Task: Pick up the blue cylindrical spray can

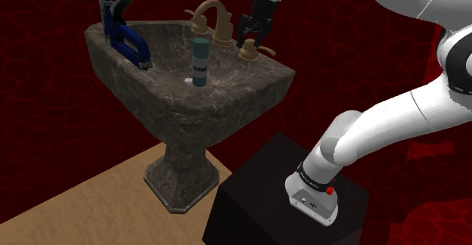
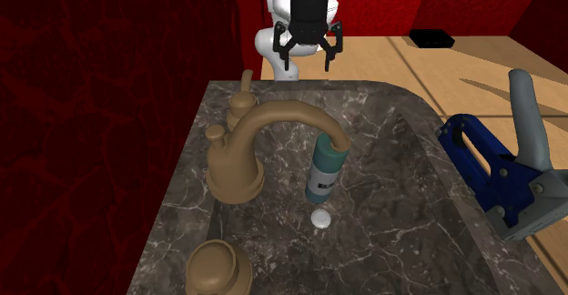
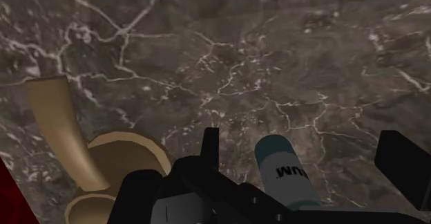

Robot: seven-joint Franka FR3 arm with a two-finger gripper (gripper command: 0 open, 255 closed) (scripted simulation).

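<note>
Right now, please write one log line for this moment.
fingers: open, over sink | spray can: upright in sink, beside drain, not held | grasp: not yet done

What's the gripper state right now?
Gripper: open, holding nothing; the can is not grasped.

Spray can (image 2: pixel 324 170) top: hidden behind the faucet spout (image 2: pixel 300 120) tip, second exterior view.
Spray can top: hidden behind the gripper (image 3: pixel 304 141), wrist view.
Can label (image 1: pixel 200 64): only partly readable, wrist view.
Faucet handle (image 2: pixel 218 268): cut by the second exterior view's bottom edge.
</note>
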